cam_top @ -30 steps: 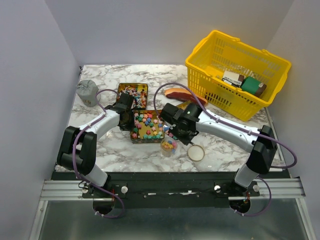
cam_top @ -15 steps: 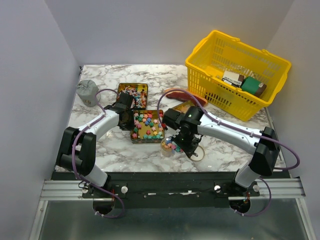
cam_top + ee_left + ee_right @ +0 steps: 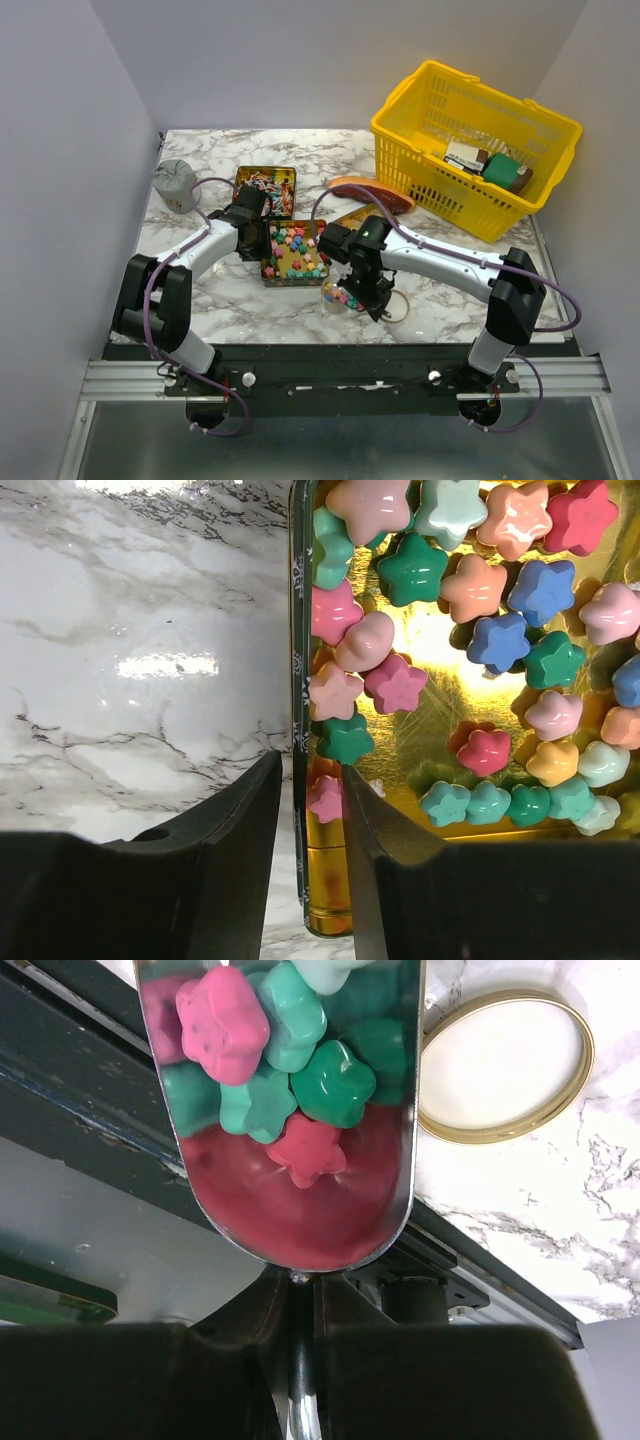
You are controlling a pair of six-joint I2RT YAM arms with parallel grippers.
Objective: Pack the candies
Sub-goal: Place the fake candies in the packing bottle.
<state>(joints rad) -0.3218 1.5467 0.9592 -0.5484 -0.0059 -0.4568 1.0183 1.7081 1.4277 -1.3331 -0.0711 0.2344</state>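
Note:
Pastel star candies (image 3: 470, 590) fill a gold tin (image 3: 293, 252). My left gripper (image 3: 250, 235) is opening around the tin's left wall (image 3: 298, 730), one finger (image 3: 230, 825) outside and one inside. My right gripper (image 3: 362, 268) is shut on the handle of a metal scoop (image 3: 300, 1200). The scoop holds several star candies (image 3: 270, 1050) and hangs over a small clear jar (image 3: 331, 294) with stars in it. In the right wrist view the right gripper (image 3: 300, 1310) pinches the handle and the jar is hidden. A second tin (image 3: 266, 190) holds wrapped candies.
A gold lid ring (image 3: 395, 308) lies right of the jar and also shows in the right wrist view (image 3: 505, 1065). A reddish-brown slab (image 3: 372, 192) lies behind the right arm. A yellow basket (image 3: 475, 135) stands back right. A grey pouch (image 3: 175, 183) sits back left. The table's front rail (image 3: 90, 1070) is in front of the scoop.
My right gripper has carried the loaded scoop from beside the star tin toward the near edge, to over the jar. The left gripper has begun to open.

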